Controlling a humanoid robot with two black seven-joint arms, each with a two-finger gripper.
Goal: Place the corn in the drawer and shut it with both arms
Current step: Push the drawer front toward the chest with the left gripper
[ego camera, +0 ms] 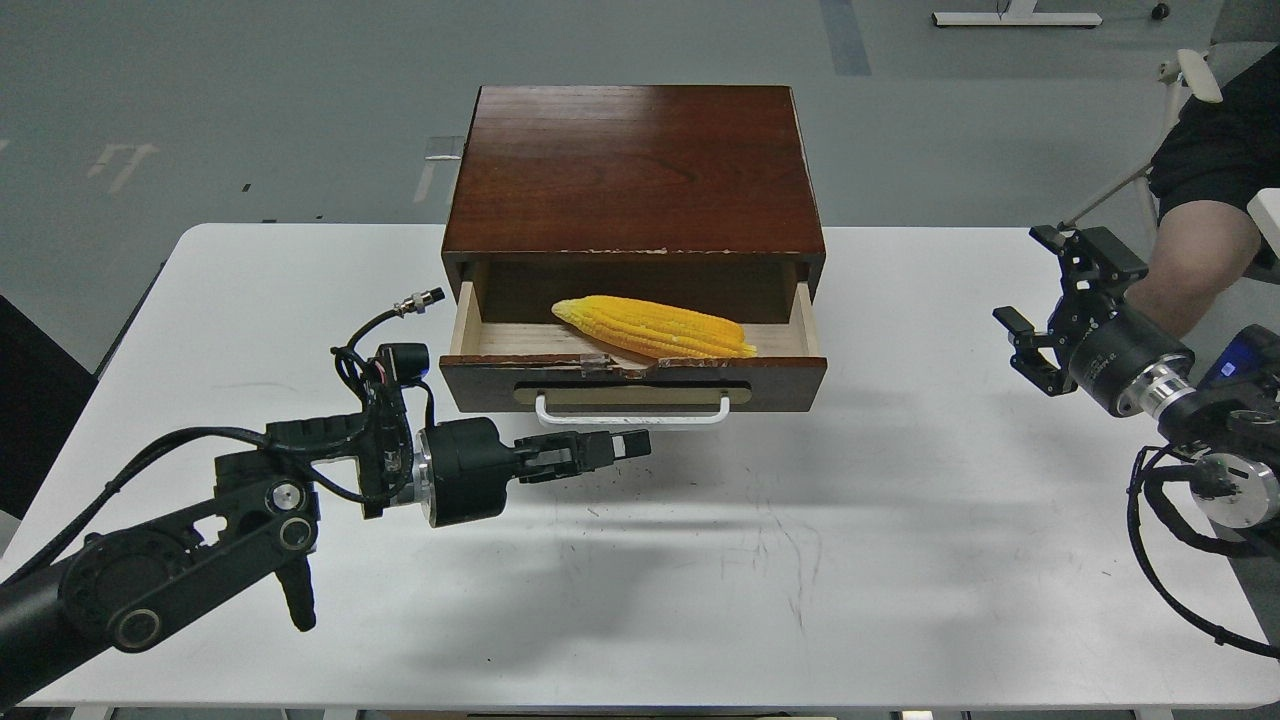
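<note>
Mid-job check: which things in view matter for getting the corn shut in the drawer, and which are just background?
Part of the job:
corn, lying in the open drawer
white handle
left gripper, just below the handle
right gripper, open, off to the right

Just around:
cabinet top
white table
seated person

No lettering can be made out with any certainty. The right gripper (1062,308) has a few small pale marks on the side of its round black body, near the silver wrist ring, but they are too small and blurred to spell out. The left gripper (610,446), the drawer (640,383) with its white handle (632,413), the corn (655,328) and the white table (900,560) carry no legible text, label, number or sign.
</note>
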